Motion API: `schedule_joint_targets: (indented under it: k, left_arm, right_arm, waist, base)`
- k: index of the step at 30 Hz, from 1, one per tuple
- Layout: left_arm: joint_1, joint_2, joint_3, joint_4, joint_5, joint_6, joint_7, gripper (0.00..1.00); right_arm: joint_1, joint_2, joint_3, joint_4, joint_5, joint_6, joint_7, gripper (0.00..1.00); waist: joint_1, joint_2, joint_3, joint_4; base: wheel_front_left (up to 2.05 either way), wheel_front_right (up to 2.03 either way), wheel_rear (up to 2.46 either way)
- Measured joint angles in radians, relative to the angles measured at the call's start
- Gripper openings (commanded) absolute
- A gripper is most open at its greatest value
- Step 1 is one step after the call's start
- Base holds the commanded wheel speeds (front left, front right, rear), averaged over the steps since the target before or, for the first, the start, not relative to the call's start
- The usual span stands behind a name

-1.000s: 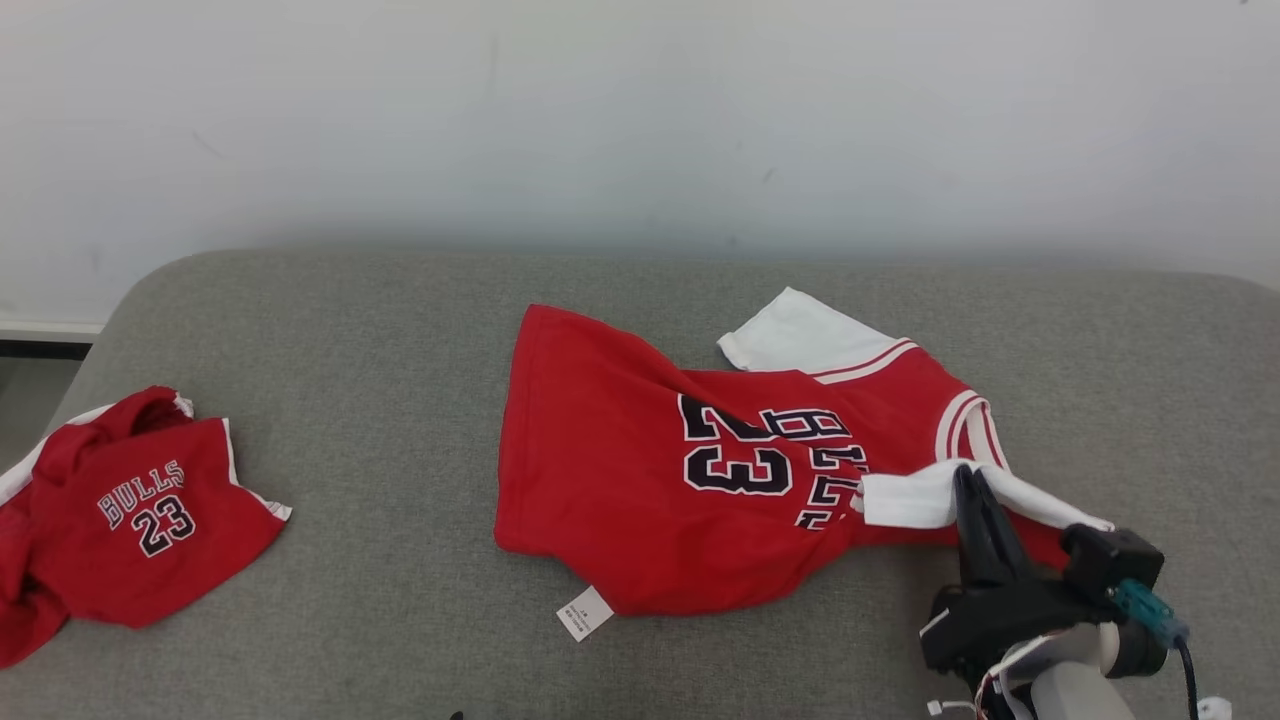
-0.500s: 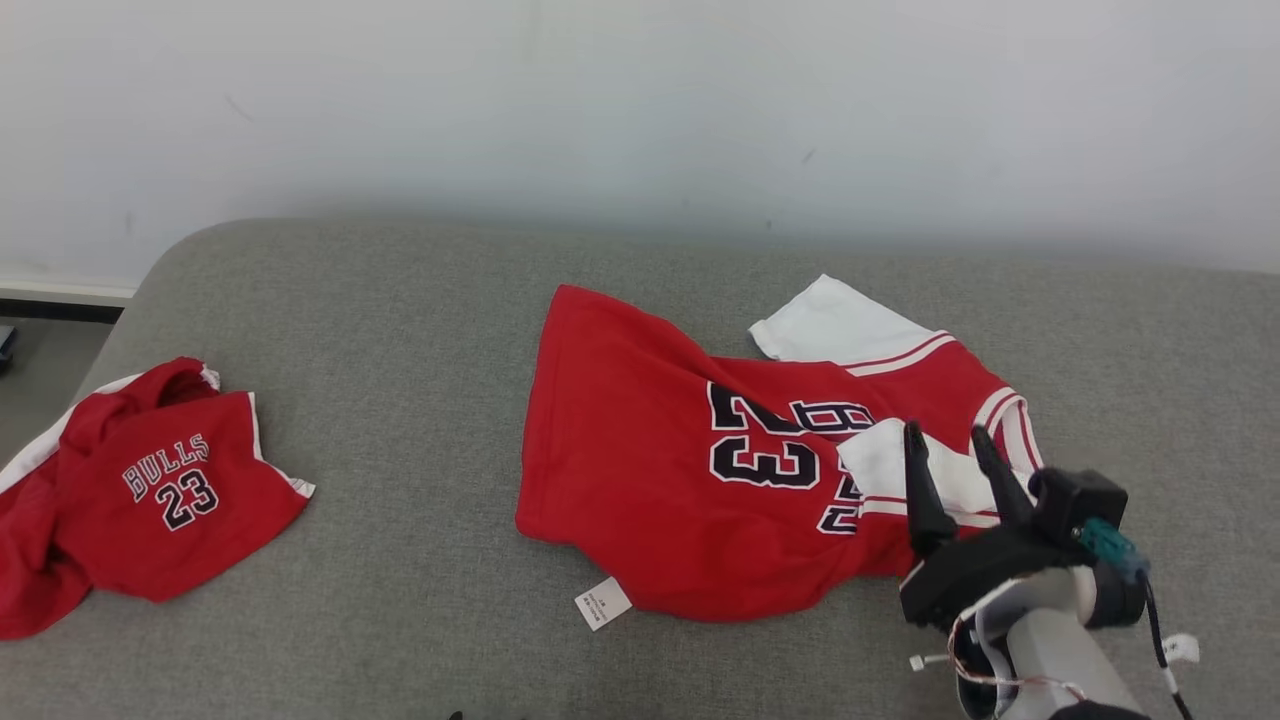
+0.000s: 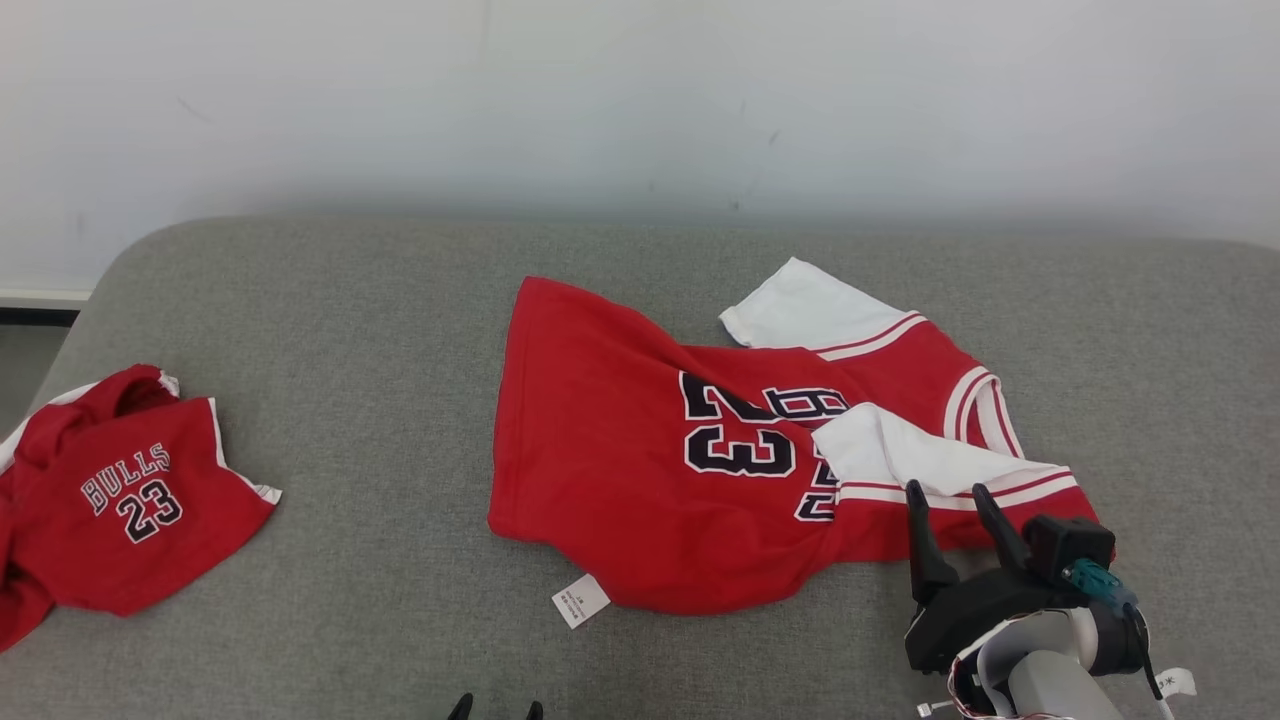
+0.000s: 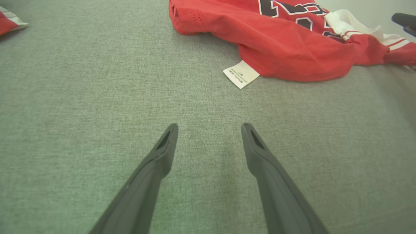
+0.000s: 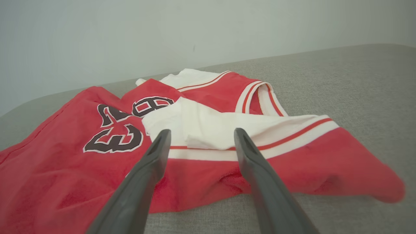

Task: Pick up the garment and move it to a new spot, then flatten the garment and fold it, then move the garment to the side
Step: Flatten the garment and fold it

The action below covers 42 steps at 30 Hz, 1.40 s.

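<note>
Red garment (image 3: 620, 470) rumpled, white sleeve (image 3: 900, 455) seemingly folded over.

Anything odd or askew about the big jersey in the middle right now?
Yes. The jersey is not flat: its near white sleeve lies flopped across the lettering, the body is rumpled, and the care tag sticks out from the hem. No damage shows.
</note>
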Motion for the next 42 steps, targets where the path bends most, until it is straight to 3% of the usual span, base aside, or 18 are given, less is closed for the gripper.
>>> schedule_joint_targets:
  k: [8,9,10,12,13,21,27,33,42]
  left_arm:
    - [-0.023,0.000,-0.007,-0.003,-0.010,0.003,0.000,1.00]
    - [-0.027,0.000,-0.007,-0.004,-0.011,0.003,0.000,1.00]
    - [-0.029,0.000,-0.007,-0.006,-0.012,0.003,0.000,1.00]
    - [-0.029,0.000,-0.007,-0.006,-0.013,0.003,0.000,1.00]
    - [-0.029,0.000,-0.007,-0.006,-0.014,0.004,0.000,1.00]
    - [-0.037,0.000,-0.006,-0.009,-0.018,0.010,0.000,1.00]
    - [-0.034,0.000,-0.001,-0.003,-0.016,0.011,0.000,1.00]
    - [0.007,0.000,0.023,0.012,-0.008,0.010,0.000,1.00]
    - [0.031,0.000,0.036,0.006,-0.013,0.008,0.000,1.00]
  right_arm:
    - [-0.063,-0.014,-0.012,0.060,-0.039,0.000,0.000,1.00]
    - [-0.067,-0.015,-0.015,0.066,-0.043,0.000,0.000,0.93]
    - [-0.070,-0.015,-0.017,0.071,-0.046,0.000,0.000,0.81]
    - [-0.075,-0.015,-0.021,0.078,-0.054,0.000,0.000,0.19]
    - [-0.078,-0.015,-0.024,0.078,-0.057,0.000,0.000,0.01]
    - [-0.067,-0.014,-0.049,0.080,-0.067,0.000,0.000,0.00]
    - [-0.037,-0.012,-0.048,-0.028,-0.046,0.000,0.000,0.00]
    - [0.087,-0.022,-0.007,-0.156,0.004,0.000,0.000,0.00]
    - [0.305,-0.107,0.101,-0.246,0.091,0.000,0.013,0.00]
  waist:
    - [0.0000,0.0000,0.045,0.024]
    - [0.0000,0.0000,0.049,0.027]
    - [0.0000,0.0000,0.054,0.031]
    - [0.0000,0.0000,0.060,0.036]
    - [0.0000,0.0000,0.063,0.038]
    - [0.0000,0.0000,0.068,0.036]
    - [0.0000,0.0000,0.049,0.024]
    - [-0.0002,0.0000,-0.010,0.005]
    - [-0.0003,-0.0001,-0.074,-0.064]
  base:
    - [0.00,0.00,0.00]
    - [0.00,0.00,0.00]
    - [0.00,0.00,0.00]
    - [0.00,0.00,0.00]
    - [0.00,0.00,0.00]
    - [0.00,0.00,0.00]
    - [0.00,0.00,0.00]
    - [0.00,0.00,0.00]
    - [0.00,0.00,0.00]
